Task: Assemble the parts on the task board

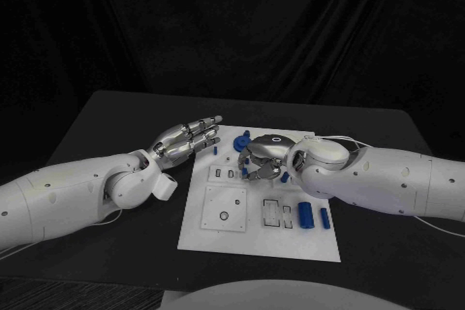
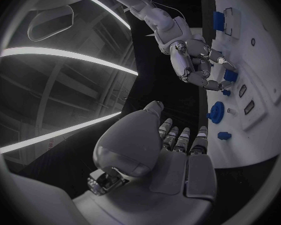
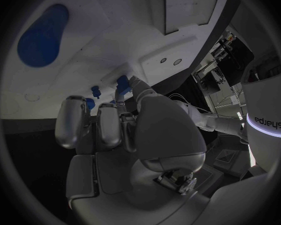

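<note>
Two white arms reach over the black table point(image 1: 97, 115) toward the task board point(image 1: 257, 239), which lies at the table's centre.

We see the left hand point(image 1: 184, 140) at about 10 o'clock from the board's centre, hovering at the board's left edge. Its fingers are extended, lie side by side and hold nothing. In the left wrist view the same hand point(image 2: 178, 140) shows straight fingers pointing toward the board point(image 2: 265, 135), with a blue gear-shaped part point(image 2: 217, 111) and a small blue part point(image 2: 224, 135) just beyond the fingertips.

We see the right hand point(image 1: 267, 159) over the upper middle of the board, at about 12 o'clock from its centre, fingers curled downward. In the left wrist view this hand point(image 2: 197, 65) has its fingertips at a blue part point(image 2: 230, 75). In the right wrist view a blue part point(image 3: 122, 81) sits at the fingertips against the board surface point(image 3: 115, 30). We cannot tell whether the fingers grip it or only touch it.

Two blue cylindrical parts point(image 1: 306, 214) lie near the board's right edge, at about 4 o'clock from its centre.
</note>
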{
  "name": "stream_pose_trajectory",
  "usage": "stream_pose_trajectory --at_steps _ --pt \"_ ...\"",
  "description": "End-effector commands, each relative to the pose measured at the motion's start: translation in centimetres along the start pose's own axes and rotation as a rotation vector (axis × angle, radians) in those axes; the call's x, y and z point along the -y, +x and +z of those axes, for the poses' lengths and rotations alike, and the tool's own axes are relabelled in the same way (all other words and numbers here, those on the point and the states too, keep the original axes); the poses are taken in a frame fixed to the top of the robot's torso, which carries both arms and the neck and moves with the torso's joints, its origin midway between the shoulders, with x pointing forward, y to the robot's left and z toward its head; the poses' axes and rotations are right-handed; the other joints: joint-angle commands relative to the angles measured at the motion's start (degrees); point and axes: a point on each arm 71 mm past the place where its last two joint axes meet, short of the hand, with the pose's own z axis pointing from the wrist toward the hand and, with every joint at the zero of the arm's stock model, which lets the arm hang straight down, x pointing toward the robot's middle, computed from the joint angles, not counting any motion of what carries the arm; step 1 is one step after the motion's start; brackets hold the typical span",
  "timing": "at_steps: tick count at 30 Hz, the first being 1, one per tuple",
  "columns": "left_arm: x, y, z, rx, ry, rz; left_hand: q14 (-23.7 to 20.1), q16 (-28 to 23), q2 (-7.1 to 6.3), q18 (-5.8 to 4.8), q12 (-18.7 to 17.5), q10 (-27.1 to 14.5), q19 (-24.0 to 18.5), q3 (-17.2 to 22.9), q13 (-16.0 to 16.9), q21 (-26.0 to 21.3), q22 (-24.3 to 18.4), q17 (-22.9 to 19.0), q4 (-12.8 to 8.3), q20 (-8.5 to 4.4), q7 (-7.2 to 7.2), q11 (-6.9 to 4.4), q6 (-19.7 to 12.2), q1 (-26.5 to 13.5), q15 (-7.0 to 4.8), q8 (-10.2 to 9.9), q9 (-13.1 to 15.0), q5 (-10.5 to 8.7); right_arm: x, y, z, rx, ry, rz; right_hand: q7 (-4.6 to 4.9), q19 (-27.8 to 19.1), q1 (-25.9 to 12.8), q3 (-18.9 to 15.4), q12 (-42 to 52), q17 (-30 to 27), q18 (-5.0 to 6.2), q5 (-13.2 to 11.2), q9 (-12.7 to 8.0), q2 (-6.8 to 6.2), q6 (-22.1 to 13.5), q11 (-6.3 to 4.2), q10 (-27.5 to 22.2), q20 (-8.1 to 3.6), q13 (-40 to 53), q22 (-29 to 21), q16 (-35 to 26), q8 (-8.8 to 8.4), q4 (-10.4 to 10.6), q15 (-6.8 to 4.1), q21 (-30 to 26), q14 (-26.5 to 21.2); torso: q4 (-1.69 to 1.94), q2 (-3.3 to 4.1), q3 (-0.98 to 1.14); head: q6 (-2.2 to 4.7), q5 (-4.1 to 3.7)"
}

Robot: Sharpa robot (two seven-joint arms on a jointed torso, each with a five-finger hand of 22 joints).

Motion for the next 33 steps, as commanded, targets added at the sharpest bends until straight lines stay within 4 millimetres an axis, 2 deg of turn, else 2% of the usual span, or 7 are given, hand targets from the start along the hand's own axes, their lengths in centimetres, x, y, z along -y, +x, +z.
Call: stream_pose_trajectory --at_steps 1,9,11,13,19,27,33 --pt "0.0 0.2 0.1 -0.014 0.01 -0.009 -0.02 -0.21 0.03 1.03 0.07 -0.16 -0.11 0.27 0.01 0.17 0.09 -0.06 -0.02 0.32 0.51 0.24 -0.08 -0.41 0.57 0.34 0.09 0.25 0.1 0.3 0.0 -0.018 0.007 -0.001 0.26 -0.14 -0.19 0.21 -0.38 -0.06 0.47 0.19 -0.68 -0.61 0.15 0.75 5.22 0.4 13.83 9.65 -0.26 -0.94 0.37 0.57 -0.45 2.49 -0.06 -0.04 0.02 -0.15 -0.03" --pt "0.0 0.3 0.2 -0.017 0.009 -0.011 -0.02 -0.21 0.03 1.03 0.07 -0.16 -0.11 0.27 0.01 0.17 0.09 -0.06 -0.02 0.32 0.51 0.24 -0.08 -0.41 0.57 0.34 0.09 0.25 0.1 0.4 0.1 -0.025 0.007 -0.002 1.45 -0.16 -0.8 0.12 -0.53 -0.3 0.51 -0.89 -4.06 -1.46 -2.77 1.53 5.07 1.01 13.61 9.61 -0.34 -4.76 0.72 1.23 -0.84 2.47 -0.1 -0.05 -0.01 -0.13 0.01" --pt "0.0 0.3 0.2 -0.017 0.009 -0.011 -0.02 -0.21 0.03 1.03 0.07 -0.16 -0.11 0.27 0.01 0.17 0.09 -0.06 -0.02 0.32 0.51 0.24 -0.08 -0.41 0.57 0.34 0.09 0.25 0.1 0.4 0.1 -0.03 0.01 -0.003 1.92 -0.24 -0.97 -0.15 -0.71 -0.61 0.59 -2.62 -5.91 -1.94 -5.27 1.45 4.9 1.09 13.34 9.53 -0.52 -6.88 0.77 1.22 -1.23 2.4 -0.1 -0.05 -0.01 -0.13 0.01" --pt "0.0 0.3 0.2 -0.017 0.009 -0.011 -0.02 -0.21 0.03 1.03 0.07 -0.16 -0.11 0.27 0.01 0.17 0.09 -0.06 -0.02 0.32 0.51 0.24 -0.08 -0.41 0.57 0.34 0.09 0.25 0.1 0.4 0.1 -0.031 0.011 -0.003 1.95 -0.23 -0.98 -0.21 -0.75 -0.67 0.6 -2.93 -6.25 -1.98 -5.67 1.37 4.87 1.07 13.28 9.53 -0.56 -7.24 0.77 1.17 -1.27 2.39 -0.1 -0.05 -0.01 -0.13 0.01" --pt "0.0 0.2 0.2 -0.015 0.008 -0.009 -0.02 -0.21 0.03 1.03 0.07 -0.16 -0.11 0.27 0.01 0.17 0.09 -0.06 -0.02 0.32 0.51 0.24 -0.08 -0.41 0.57 0.34 0.09 0.25 0.3 0.4 0.0 -0.025 0.013 -0.002 1.59 -0.36 -1.66 -1.84 -1.23 -1.42 0.74 -7.39 -10.66 -2.83 -11.92 0.81 4.44 0.71 12.59 9.37 -1.04 -12.12 1.5 0.72 -2.21 2.27 -0.11 -0.07 -0.02 -0.01 0.15" --pt "0.0 0.1 0.1 -0.009 0.006 -0.006 -0.02 -0.21 0.02 1.03 0.07 -0.16 -0.11 0.4 0.01 0.17 0.09 -0.06 -0.02 0.36 0.54 0.26 -0.03 -0.44 0.64 0.37 0.1 0.23 0.4 0.2 -0.4 0.003 0.003 0.001 1.42 -0.42 -2.15 -2.63 -1.65 -1.85 0.82 -10.1 -12.96 -4.2 -14.05 0.65 4.08 0.53 12.01 9.26 -1.34 -12.79 3.42 0.6 -2.81 2.21 -0.12 -0.08 -0.03 -0.08 0.15" --pt "0.0 0.0 0.0 0.002 0.011 -0.001 -0.02 -0.21 -0.06 1.03 0.1 -0.15 -0.08 0.42 0.02 0.19 0.11 -0.06 -0.03 0.37 0.54 0.26 -0.03 -0.46 0.65 0.37 0.1 0.19 0.5 -0.8 -1.7 0.104 -0.049 0.006 1.22 -0.29 -1.09 -2.99 -1.62 -1.76 0.78 -11.03 -15.44 -7.59 -14.84 0.47 4.13 0.36 12.02 9.32 -1.25 -12.59 9.27 0.42 -2.91 2.27 -0.1 -0.1 0.01 0.51 0.35"
